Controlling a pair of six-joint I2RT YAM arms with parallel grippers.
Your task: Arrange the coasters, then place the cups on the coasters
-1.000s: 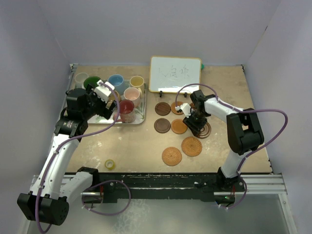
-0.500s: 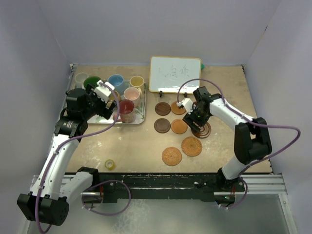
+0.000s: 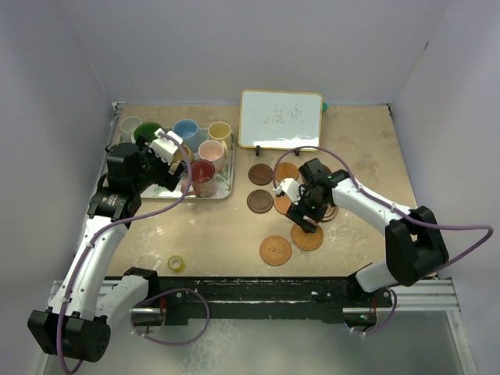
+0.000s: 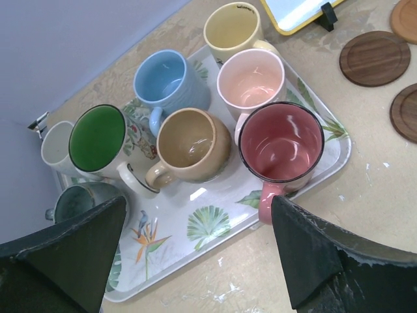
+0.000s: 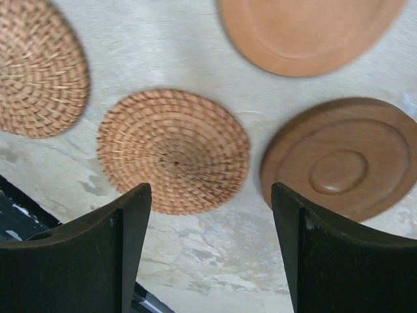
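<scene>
Several cups stand on the leaf-patterned tray (image 4: 195,225): yellow (image 4: 233,26), light blue (image 4: 171,81), pink (image 4: 251,81), red (image 4: 281,143), tan (image 4: 193,145), green-lined (image 4: 98,138), white (image 4: 57,143) and grey (image 4: 81,202). My left gripper (image 4: 199,208) (image 3: 170,152) hovers open above the tray's near edge, holding nothing. Coasters lie mid-table: two dark (image 3: 260,173) (image 3: 259,201), two orange-brown (image 3: 287,172), one ringed (image 3: 328,209), two woven (image 3: 307,237) (image 3: 275,250). My right gripper (image 5: 210,195) (image 3: 303,215) is open and empty over a woven coaster (image 5: 172,151), beside a smooth wooden one (image 5: 342,156).
A small whiteboard (image 3: 280,119) stands at the back behind the coasters. A yellow tape roll (image 3: 177,263) lies near the front edge on the left. The tray (image 3: 226,191) sits at the back left, close to the side wall.
My right gripper has moved toward the near edge, from the ringed coaster to above a woven one, and its jaws stand wider. The left arm has not moved.
</scene>
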